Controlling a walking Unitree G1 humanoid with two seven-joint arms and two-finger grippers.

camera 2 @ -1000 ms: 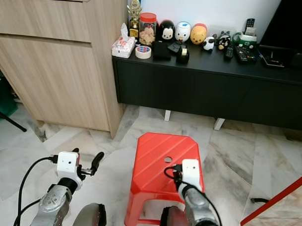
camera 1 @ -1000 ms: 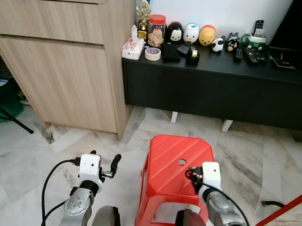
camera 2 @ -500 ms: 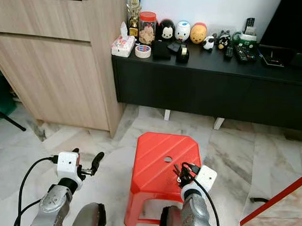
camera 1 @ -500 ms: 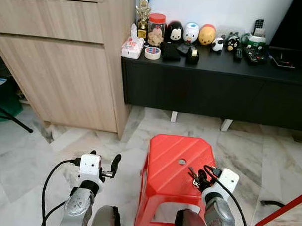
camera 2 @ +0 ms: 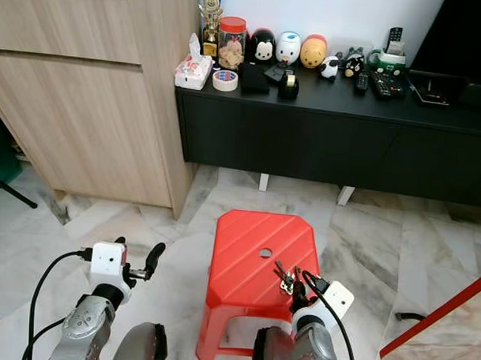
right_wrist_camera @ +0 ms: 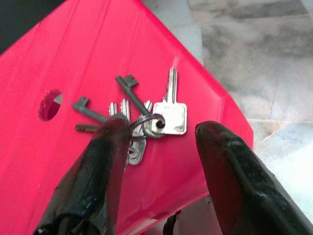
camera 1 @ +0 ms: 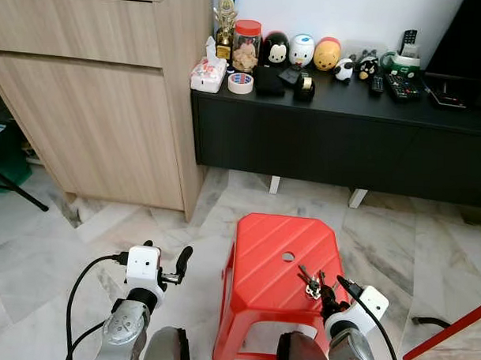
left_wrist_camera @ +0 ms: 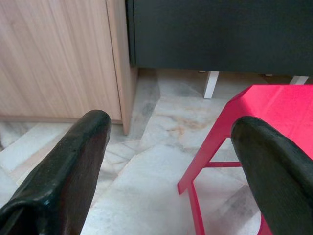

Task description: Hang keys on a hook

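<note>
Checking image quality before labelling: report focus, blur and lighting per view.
Eye views: sharp, evenly lit, soft shadow under the red stool. Right wrist view: keys crisp, right gripper fingers blurred close up. Left wrist view: left gripper fingers soft and dark, floor clear.

Silver arms (camera 1: 123, 326), white wrist modules, black cables.

Left end effector (left_wrist_camera: 168, 161) open — red stool (left_wrist_camera: 274, 112) beside wood cabinet (left_wrist_camera: 58, 54).

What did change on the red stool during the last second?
The right end effector drew back toward the robot, baring the bunch of keys on the red stool; it is open, one finger at the ring. The left end effector stayed open beside the stool.
</note>
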